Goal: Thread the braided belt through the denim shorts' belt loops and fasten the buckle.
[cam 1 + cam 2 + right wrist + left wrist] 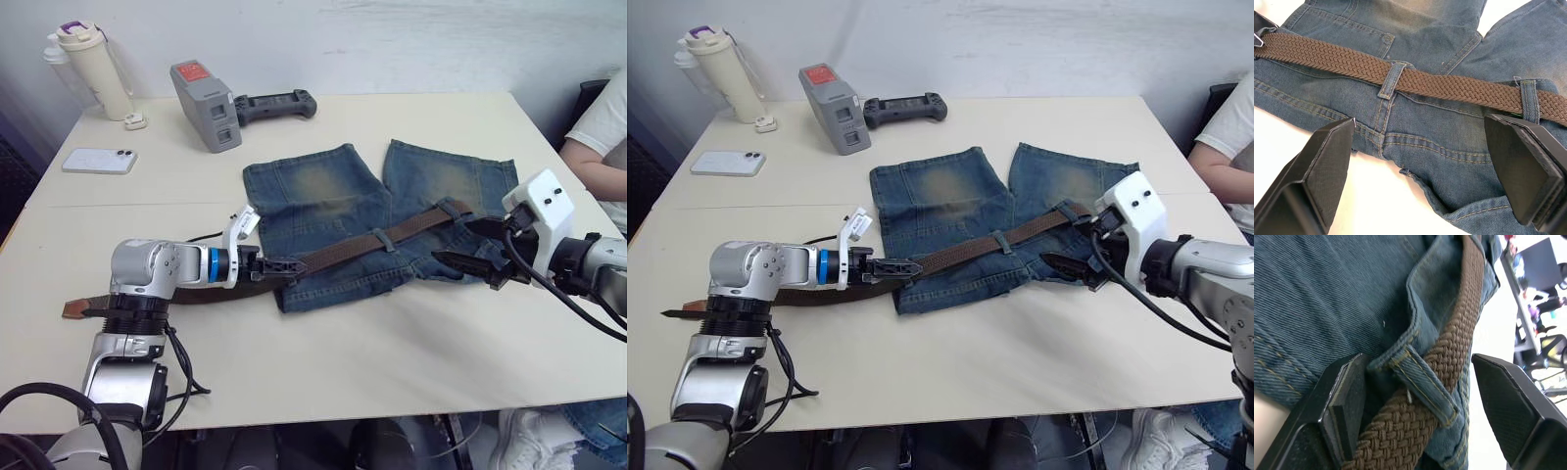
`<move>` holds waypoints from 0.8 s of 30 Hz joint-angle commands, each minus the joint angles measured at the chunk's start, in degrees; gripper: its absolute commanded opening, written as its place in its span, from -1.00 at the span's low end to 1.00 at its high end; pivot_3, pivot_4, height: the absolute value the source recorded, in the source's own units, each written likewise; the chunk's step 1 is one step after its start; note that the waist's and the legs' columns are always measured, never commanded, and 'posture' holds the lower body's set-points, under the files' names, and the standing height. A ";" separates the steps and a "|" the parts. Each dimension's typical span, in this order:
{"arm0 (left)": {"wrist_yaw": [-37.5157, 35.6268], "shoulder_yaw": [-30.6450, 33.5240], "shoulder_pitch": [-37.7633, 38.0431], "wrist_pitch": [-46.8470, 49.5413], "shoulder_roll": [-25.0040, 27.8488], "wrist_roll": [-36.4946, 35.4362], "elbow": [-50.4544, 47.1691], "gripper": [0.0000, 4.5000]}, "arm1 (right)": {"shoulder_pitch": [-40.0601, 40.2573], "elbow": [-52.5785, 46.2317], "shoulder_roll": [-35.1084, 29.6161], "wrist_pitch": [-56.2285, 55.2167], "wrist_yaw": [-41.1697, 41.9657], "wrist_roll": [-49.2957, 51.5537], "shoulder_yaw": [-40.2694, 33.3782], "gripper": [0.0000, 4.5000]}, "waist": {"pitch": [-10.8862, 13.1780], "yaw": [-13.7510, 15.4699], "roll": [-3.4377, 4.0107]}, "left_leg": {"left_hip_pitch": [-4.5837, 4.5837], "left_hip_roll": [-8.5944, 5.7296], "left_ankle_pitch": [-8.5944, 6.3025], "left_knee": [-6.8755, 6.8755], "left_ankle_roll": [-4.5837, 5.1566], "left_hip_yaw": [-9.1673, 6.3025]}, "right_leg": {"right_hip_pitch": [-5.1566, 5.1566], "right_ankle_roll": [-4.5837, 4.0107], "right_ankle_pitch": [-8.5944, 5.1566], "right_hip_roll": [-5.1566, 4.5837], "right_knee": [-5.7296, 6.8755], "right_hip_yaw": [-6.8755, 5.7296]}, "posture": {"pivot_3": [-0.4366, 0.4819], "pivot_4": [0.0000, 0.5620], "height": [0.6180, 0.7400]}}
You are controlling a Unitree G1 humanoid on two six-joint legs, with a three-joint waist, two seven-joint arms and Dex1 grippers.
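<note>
On the table (411, 362): one pair of denim shorts (323, 201), one braided belt (343, 251), one phone (99, 161), two bottles (91, 70), one controller (277, 104), one grey box (205, 106).

Braided belt (1449, 352), brown woven strap, passing under one belt loop (1422, 384) on the waistband of the denim shorts (1327, 303), with the left gripper (1418, 404) fingers spread apart on either side.

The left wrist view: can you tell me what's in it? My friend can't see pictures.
A brown braided belt passes under a blue denim belt loop on the denim shorts, seen very close. The left gripper is open, one black finger on each side.
</note>
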 commanded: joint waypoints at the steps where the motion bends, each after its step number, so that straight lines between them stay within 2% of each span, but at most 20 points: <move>1: 2.86 1.60 -0.36 -0.67 0.07 0.88 1.57 0.64 | -1.37 -1.40 -0.30 -1.33 -0.26 -0.14 -0.13 1.00 | 0.00 -0.03 0.00 | 0.01 0.00 0.00 0.00 0.00 0.01 | 0.00 0.00 0.00 0.00 0.00 0.01 | -0.05 -0.47 -0.47; 8: 4.20 1.73 0.72 2.38 -2.53 -1.48 -1.62 0.64 | -1.37 -1.03 -0.21 -2.16 -0.31 -0.47 0.65 1.00 | 0.00 0.14 0.00 | 0.05 0.00 0.00 0.00 0.00 0.02 | 0.03 0.00 0.00 -0.01 -0.03 0.03 | -0.05 -0.47 -0.47; 11: 6.01 4.36 0.09 2.78 -3.77 -1.91 -0.42 0.29 | -0.83 -1.20 -0.34 -2.24 -0.31 -0.38 0.30 1.00 | 0.00 0.13 0.00 | 0.05 -0.01 0.00 0.00 0.00 0.02 | 0.04 0.00 0.00 -0.02 -0.03 0.03 | -0.05 -0.47 -0.47; 14: 6.19 6.07 -0.38 3.43 -3.84 -2.81 -0.08 -0.35 | -0.14 -1.13 -0.76 -2.42 -0.05 -0.59 -0.17 1.00 | 0.00 0.04 -0.01 | 0.04 0.00 0.00 -0.01 0.00 0.01 | 0.04 0.00 0.00 -0.01 -0.02 0.01 | -0.05 -0.47 -0.47; 17: 3.52 4.42 0.02 -0.51 -2.37 -2.81 -2.59 -0.90 | -1.59 1.03 -1.18 -5.03 -0.07 -2.77 0.40 1.00 | 0.00 -0.01 -0.01 | 0.04 -0.01 0.00 -0.04 0.00 0.02 | 0.03 0.00 0.00 -0.01 -0.03 0.01 | -0.05 -0.47 -0.47; 20: 1.95 4.01 0.14 -1.55 -1.82 -3.73 -4.51 -0.94 | -6.30 7.20 -0.11 -8.33 -0.94 -5.61 1.65 1.00 | 0.01 -0.09 0.00 | 0.05 -0.01 0.00 -0.03 0.00 0.03 | 0.03 0.00 0.00 -0.01 -0.04 0.01 | -0.05 -0.47 -0.47; 24: -0.44 1.61 0.48 -2.31 1.97 -3.22 -5.78 -0.94 | -11.13 17.59 -0.59 -14.02 -0.47 -12.16 5.37 1.00 | 0.01 -0.10 0.01 | 0.05 0.01 0.00 -0.05 0.00 0.07 | 0.00 0.00 0.00 0.00 -0.04 0.04 | -0.05 -0.47 -0.47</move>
